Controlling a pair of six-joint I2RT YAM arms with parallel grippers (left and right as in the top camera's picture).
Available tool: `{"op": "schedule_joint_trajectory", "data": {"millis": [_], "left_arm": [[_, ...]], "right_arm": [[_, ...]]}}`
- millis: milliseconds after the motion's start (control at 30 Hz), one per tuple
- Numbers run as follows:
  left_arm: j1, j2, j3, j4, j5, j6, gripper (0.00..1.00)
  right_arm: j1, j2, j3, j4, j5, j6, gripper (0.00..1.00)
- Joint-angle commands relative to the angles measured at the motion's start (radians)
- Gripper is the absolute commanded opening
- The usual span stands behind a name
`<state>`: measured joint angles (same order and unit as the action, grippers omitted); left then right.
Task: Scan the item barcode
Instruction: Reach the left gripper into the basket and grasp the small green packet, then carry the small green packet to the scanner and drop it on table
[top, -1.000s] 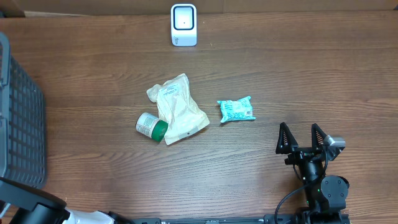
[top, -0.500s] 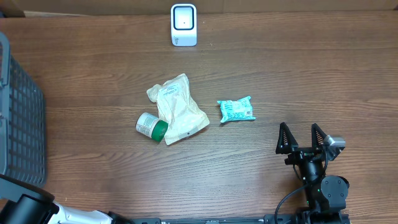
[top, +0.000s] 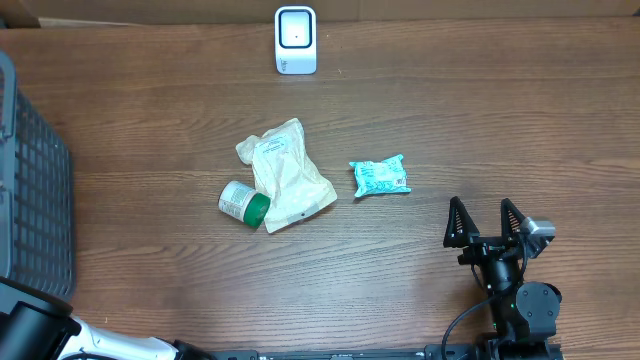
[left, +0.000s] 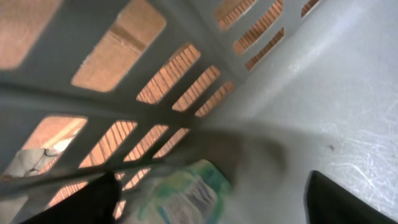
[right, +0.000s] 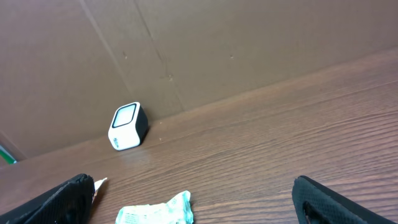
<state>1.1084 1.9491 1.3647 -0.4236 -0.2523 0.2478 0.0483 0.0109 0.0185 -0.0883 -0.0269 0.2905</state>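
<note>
Catches the left arm (top: 30, 335) sunk lower and further left of the scanner (top: 295, 40) than a second ago. Puts it almost out of the overhead view, beside the grey basket (top: 30, 200). Finds the left gripper (left: 212, 180) down inside that basket, slatted walls close above, with a blurred green-and-white packet (left: 186, 196) lying between its fingers (left: 81, 202). Shows those fingers spread apart, with bare basket floor visible between the packet and one of them. Offers no sign of a firm hold, and no telling whether the packet is being let go or reached for. Suggests, as a judgement only, one item already binned and more left to scan.

Leaves three candidates on the table (top: 500, 110), all on the robot's side of the scanner:
- a crumpled teal packet (top: 379, 177), slightly to the scanner's right, printed face up;
- a tan pouch (top: 285, 174), almost straight in line with the scanner, its pale label turned that way;
- a green-lidded jar (top: 244, 204), lying on its side against the pouch's left edge.

Cannot make out a barcode on any of them at this size. Has the right gripper (top: 481, 203) unmoved over the same second, well back and to the right of the scanner. Shows it opened to its widest, holding nothing, and aimed roughly toward the teal packet.
</note>
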Motion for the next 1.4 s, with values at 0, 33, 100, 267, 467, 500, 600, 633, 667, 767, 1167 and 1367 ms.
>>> {"op": "schedule_joint_trajectory", "data": {"millis": [0,33,100,267,467,500,600,633,667,767,1167,1367], "left_arm": [[0.006,0.036,-0.003,0.016,0.011,0.011,0.65],[0.005,0.040,-0.003,0.016,0.019,0.011,0.54],[0.004,0.041,-0.003,0.012,0.021,0.010,0.21],[0.002,0.034,-0.002,0.000,0.032,-0.029,0.04],[-0.016,-0.030,0.076,-0.101,0.169,-0.203,0.04],[-0.018,-0.047,0.095,-0.120,0.205,-0.235,0.04],[-0.029,-0.116,0.178,-0.182,0.349,-0.373,0.04],[-0.030,-0.130,0.196,-0.194,0.378,-0.400,0.04],[-0.032,-0.151,0.218,-0.209,0.415,-0.433,0.04],[-0.035,-0.212,0.240,-0.219,0.492,-0.502,0.04],[-0.196,-0.547,0.243,-0.157,0.954,-0.655,0.04],[-0.430,-0.678,0.242,-0.313,0.930,-0.632,0.04]], "right_arm": [[0.006,-0.008,-0.011,0.007,-0.001,-0.003,1.00],[0.006,-0.008,-0.011,0.007,-0.002,-0.003,1.00],[0.006,-0.008,-0.011,0.007,-0.002,-0.003,1.00],[0.006,-0.008,-0.011,0.007,-0.002,-0.003,1.00],[0.006,-0.008,-0.011,0.007,-0.002,-0.003,1.00],[0.006,-0.008,-0.011,0.007,-0.001,-0.003,1.00],[0.006,-0.008,-0.011,0.007,-0.001,-0.003,1.00],[0.006,-0.008,-0.011,0.007,-0.001,-0.004,1.00],[0.006,-0.008,-0.011,0.007,-0.002,-0.003,1.00],[0.006,-0.008,-0.011,0.007,-0.001,-0.003,1.00],[0.006,-0.007,-0.011,0.007,-0.001,-0.004,1.00],[0.006,-0.007,-0.011,0.007,-0.002,-0.003,1.00]]}}
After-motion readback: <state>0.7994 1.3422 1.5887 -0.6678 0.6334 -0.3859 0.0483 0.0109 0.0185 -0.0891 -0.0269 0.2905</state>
